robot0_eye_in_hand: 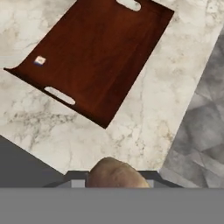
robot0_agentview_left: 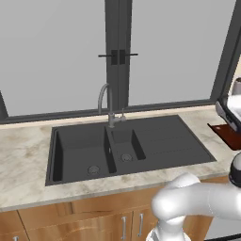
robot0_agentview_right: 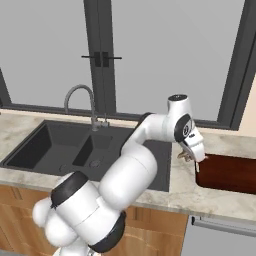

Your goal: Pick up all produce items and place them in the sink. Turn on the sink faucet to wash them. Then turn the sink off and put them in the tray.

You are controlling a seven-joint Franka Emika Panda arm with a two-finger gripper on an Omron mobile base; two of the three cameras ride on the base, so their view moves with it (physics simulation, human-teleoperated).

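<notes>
A: From the left base view, what shows of the arm?

B: Its white elbow bends across the lower right, in front of the wooden cabinet doors. Well left of it lies the matte dark-grey rectangular sink point(robot0_agentview_left: 127, 148) with the slim grey gooseneck faucet point(robot0_agentview_left: 107, 104) behind its basins; a corner of the shallow dark red-brown tray point(robot0_agentview_left: 227, 135) sits at the right edge.

A: And the right base view?

B: The arm rises, folds at the elbow and tips its wrist downward, so the two-finger claw point(robot0_agentview_right: 192, 159) hangs over the marble counter point(robot0_agentview_right: 182, 187). The sink lies just to its left and the tray just to its right. A small brownish lump sits between the fingers.

A: The hand view?

B: A roundish brownish-orange produce item point(robot0_eye_in_hand: 117, 175) is pinched at the bottom between the partly closed jaws. Beyond it lies counter, then the tray, apart from it.
</notes>
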